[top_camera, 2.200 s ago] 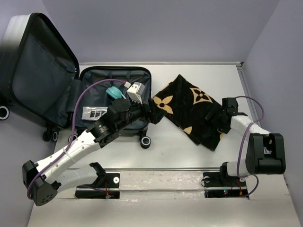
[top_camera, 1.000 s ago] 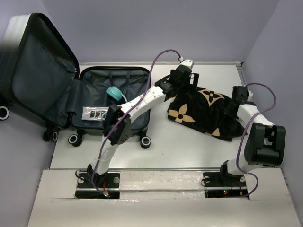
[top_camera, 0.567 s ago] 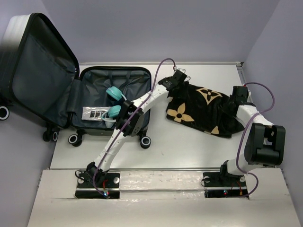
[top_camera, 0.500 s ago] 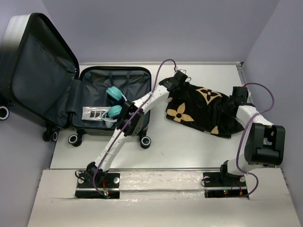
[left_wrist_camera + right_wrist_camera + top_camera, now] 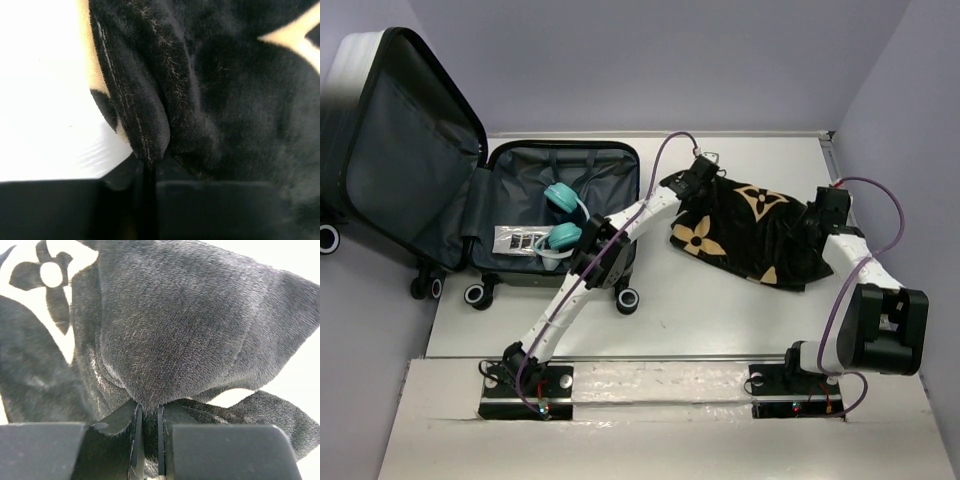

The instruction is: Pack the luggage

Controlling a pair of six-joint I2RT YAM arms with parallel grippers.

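The luggage lies open at the left of the table, its lid leaning back, grey lining showing. A black cloth with tan flower print lies bunched to its right. My left gripper is at the cloth's far left corner. In the left wrist view the jaws are shut on a fold of the cloth. My right gripper is at the cloth's right end. Its jaws pinch a ridge of the cloth.
Teal headphones and a small black-and-white packet lie inside the luggage's lower half. Its wheels stick out toward the near side. Purple walls close the table at the back and right.
My left arm swung from the luggage to the cloth's far left corner and its jaws closed on a fold. The headphones now lie in the luggage. The right gripper closed on the cloth.
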